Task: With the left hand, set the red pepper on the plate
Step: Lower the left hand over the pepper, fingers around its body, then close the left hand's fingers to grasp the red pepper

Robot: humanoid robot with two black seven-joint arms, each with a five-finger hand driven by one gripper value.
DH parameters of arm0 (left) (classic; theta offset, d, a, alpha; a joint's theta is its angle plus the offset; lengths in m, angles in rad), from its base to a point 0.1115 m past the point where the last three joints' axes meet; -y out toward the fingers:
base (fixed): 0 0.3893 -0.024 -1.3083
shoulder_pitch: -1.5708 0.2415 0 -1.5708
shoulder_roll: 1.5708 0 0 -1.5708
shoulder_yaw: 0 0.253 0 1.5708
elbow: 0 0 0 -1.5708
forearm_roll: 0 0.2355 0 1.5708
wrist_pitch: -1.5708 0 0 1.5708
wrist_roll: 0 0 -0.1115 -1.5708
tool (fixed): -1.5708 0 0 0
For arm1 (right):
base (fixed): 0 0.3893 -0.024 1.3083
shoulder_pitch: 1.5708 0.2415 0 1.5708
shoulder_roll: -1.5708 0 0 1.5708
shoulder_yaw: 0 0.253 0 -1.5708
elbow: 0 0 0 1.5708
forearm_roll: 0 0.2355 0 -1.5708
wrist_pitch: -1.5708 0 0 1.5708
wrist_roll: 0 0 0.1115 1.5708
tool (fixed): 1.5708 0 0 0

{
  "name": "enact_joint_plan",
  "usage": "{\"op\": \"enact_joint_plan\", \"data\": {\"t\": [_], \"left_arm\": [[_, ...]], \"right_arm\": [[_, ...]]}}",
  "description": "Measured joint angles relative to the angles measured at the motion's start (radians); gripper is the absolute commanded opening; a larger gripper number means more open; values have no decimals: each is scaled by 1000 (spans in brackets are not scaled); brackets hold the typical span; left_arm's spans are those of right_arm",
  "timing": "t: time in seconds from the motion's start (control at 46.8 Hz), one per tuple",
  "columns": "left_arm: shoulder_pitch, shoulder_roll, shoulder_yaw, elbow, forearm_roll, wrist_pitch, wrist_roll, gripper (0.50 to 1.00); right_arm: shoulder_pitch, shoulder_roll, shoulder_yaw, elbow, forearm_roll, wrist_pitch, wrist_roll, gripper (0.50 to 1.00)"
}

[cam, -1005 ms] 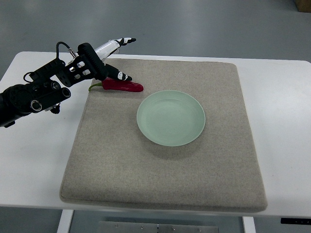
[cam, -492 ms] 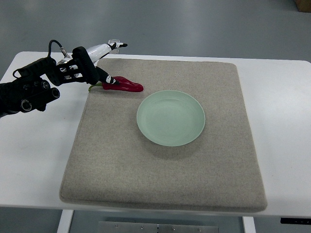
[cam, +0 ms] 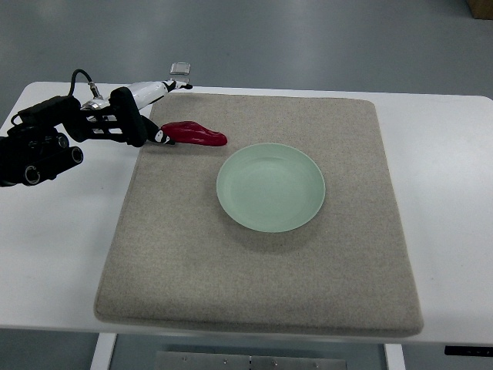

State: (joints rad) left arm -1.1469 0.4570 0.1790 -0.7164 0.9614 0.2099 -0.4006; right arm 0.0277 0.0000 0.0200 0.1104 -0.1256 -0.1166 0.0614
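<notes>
Left hand (cam: 142, 116) in upper left of frame, fingers spread, grasping nothing. Just right of its fingertips, red pepper (cam: 194, 134): glossy, dark red, lying flat on grey mat (cam: 262, 270). Further right, near centre, pale green plate (cam: 271, 187), empty, not touching pepper.

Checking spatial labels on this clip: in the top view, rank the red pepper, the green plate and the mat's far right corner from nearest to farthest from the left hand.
From the left hand:
1. Red pepper, right beside the fingertips, at the mat's upper left.
2. Green plate, mid-mat, to the right of and below the pepper.
3. Mat's far right corner, at the upper right.
</notes>
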Motion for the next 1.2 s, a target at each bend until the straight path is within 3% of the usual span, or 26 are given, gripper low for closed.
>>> {"op": "enact_joint_plan", "data": {"t": [0.235, 0.406, 0.898, 0.984, 1.197], "left_arm": [[6, -3, 5, 7, 0, 3, -1, 913], [5, -6, 5, 27, 2, 2, -1, 864], [11, -38, 7, 31, 5, 2, -1, 816], [11, -42, 17, 37, 5, 2, -1, 789], [14, -64, 25, 65, 5, 2, -3, 782]], "right_arm": [[0, 0, 0, 0, 0, 0, 0, 928], [0, 0, 0, 0, 0, 0, 0, 928], [0, 0, 0, 0, 0, 0, 0, 928], [0, 0, 0, 0, 0, 0, 0, 928], [0, 0, 0, 0, 0, 0, 0, 928]]}}
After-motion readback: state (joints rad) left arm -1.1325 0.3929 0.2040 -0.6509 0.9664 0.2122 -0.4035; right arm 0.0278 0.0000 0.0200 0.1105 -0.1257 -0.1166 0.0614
